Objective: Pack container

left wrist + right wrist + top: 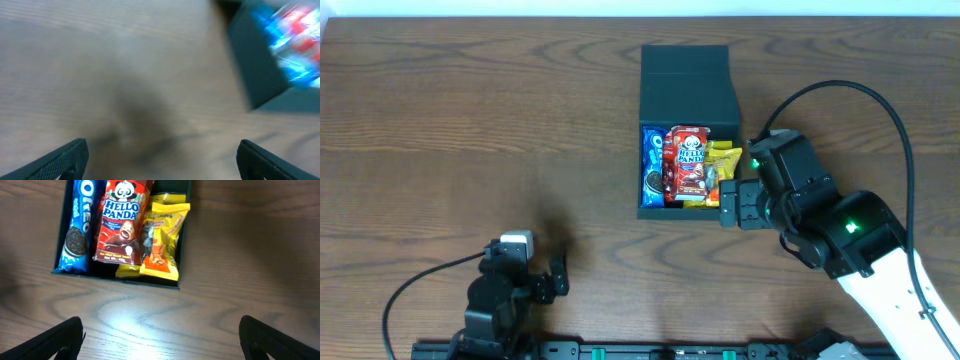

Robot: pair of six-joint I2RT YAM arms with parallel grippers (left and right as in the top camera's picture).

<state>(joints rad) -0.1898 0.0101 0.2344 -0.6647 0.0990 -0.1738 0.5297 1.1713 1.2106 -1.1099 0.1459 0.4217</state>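
The dark container (687, 85) stands open at the table's middle back, its lid raised behind it. Inside lie a blue Oreo packet (652, 170), a red Hello Panda packet (688, 160) and yellow snack packets (723, 168). My right gripper (728, 203) is open and empty, just off the container's front right corner. In the right wrist view the container (184, 240) with the Oreo packet (77, 227), Hello Panda packet (122, 222) and yellow packets (162, 240) lies ahead of the open jaws (162, 340). My left gripper (558, 278) is open and empty at the front left.
The left wrist view is blurred; it shows the open jaws (162, 160) over bare wood and the container's side wall (255, 70) at the upper right. The wooden table (470, 130) spreads left of the container.
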